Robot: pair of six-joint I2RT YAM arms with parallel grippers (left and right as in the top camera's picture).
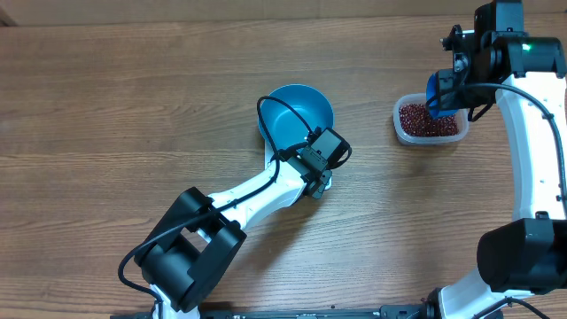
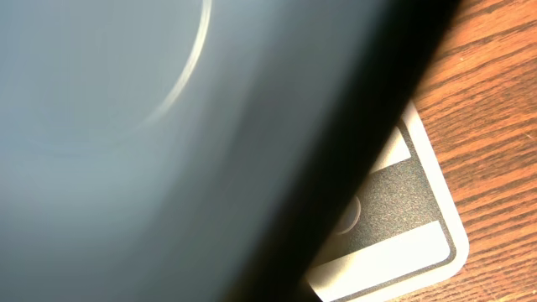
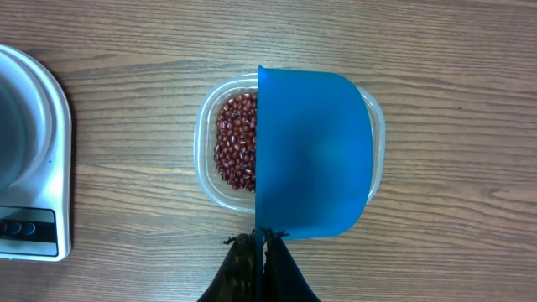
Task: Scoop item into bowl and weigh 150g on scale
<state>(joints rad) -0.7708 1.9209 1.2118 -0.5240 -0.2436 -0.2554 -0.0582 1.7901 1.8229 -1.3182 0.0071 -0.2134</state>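
**View coverage.** The overhead view is showing both arms. The bowl [image 1: 292, 111] and the left arm are covering the scale almost completely there. The left wrist view is showing one corner of the scale [image 2: 394, 218] with its grey panel, lying on the table [image 2: 495, 126] under the blurred bowl wall. The left fingers are not showing in that view. The right wrist view is showing the grip on the scoop [image 3: 315, 151].

**Left gripper** [image 1: 319, 164]. It is down at the scale's front panel with its jaws pressed together. Whether anything is between them cannot be told.

**Right gripper** [image 3: 262, 239]. It is pinching the scoop's handle. The scoop is hanging over the tub [image 3: 205, 180], hiding its right part.

**Beans** [image 3: 237, 151]. They are lying in the tub, directly below the right gripper and well apart from the bowl.
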